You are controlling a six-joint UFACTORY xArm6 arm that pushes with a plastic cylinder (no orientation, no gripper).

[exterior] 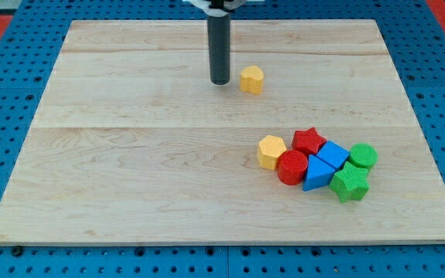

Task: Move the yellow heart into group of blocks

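**Inspector A:** How many views on record?

**Inspector B:** One. It looks down at a slant from the near side, facing the far edge of the board.

**Inspector A:** Coverage?

**Inspector B:** All four board edges show, with blue pegboard around them. The far edge appears shorter than the near one.

**Inspector A:** Closeness?

**Inspector B:** Moderate; the board nearly fills the frame. The rod is cut off at the top.

**Inspector A:** Overlap?

**Inspector B:** No second view to compare.
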